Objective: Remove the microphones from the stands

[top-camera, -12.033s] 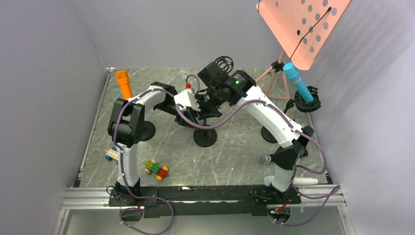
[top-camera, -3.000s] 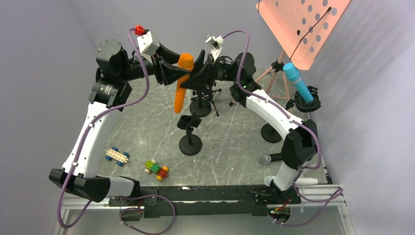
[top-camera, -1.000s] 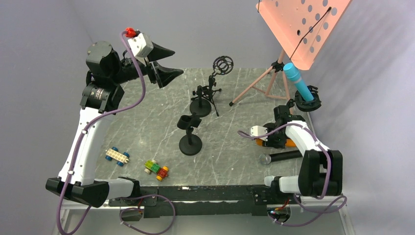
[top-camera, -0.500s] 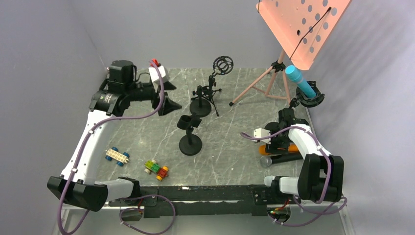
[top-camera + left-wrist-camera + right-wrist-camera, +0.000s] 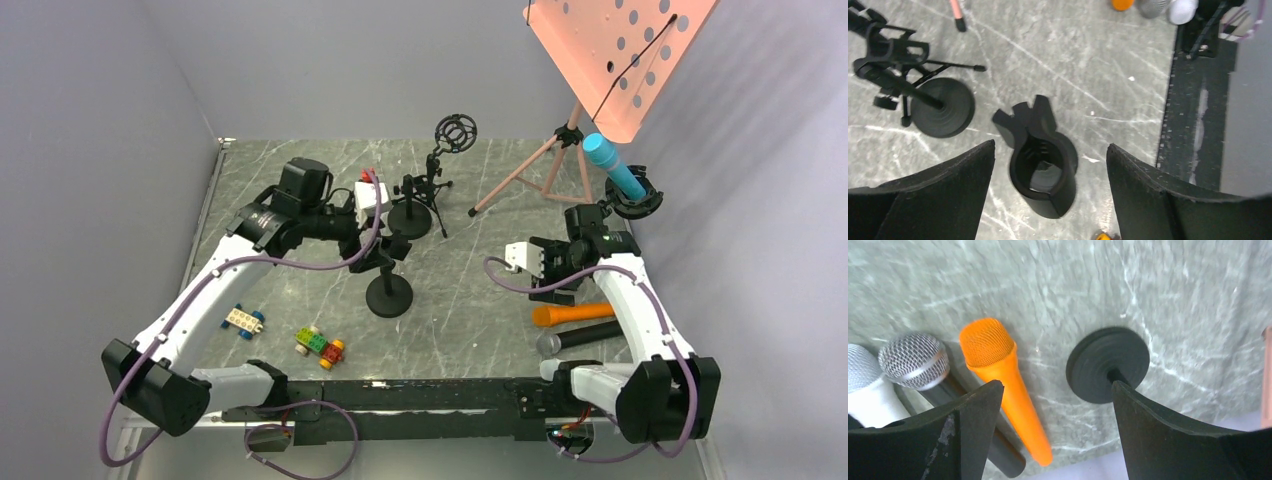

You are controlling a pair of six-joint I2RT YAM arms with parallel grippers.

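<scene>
So the left gripper (image 5: 1050, 147) hangs spread wide with nothing in it, right above the empty clip (image 5: 1043, 170) of the small black stand (image 5: 390, 295); the clip sits between its fingers, not touched as far as I can see. Over on the right, the right gripper (image 5: 1057, 385) is wide apart and empty too, with the orange microphone (image 5: 998, 370) lying flat below it by one finger, just beside a silver-headed mic (image 5: 914, 361) and a white mic (image 5: 865, 385). A round stand base (image 5: 1108, 364) sits under its other finger.

My read: the orange one is off its stand and put down, so this step looks finished. If anything's left, it's the blue microphone (image 5: 612, 168), sitting in a holder beyond the right gripper. That would need a reach up and a lift along the holder's tilt.

The surface is a grey marble-look table (image 5: 480, 200), two toy cars (image 5: 240, 318) near the left arm, plain grey walls, and an orange perforated music stand (image 5: 610, 60) far right.
</scene>
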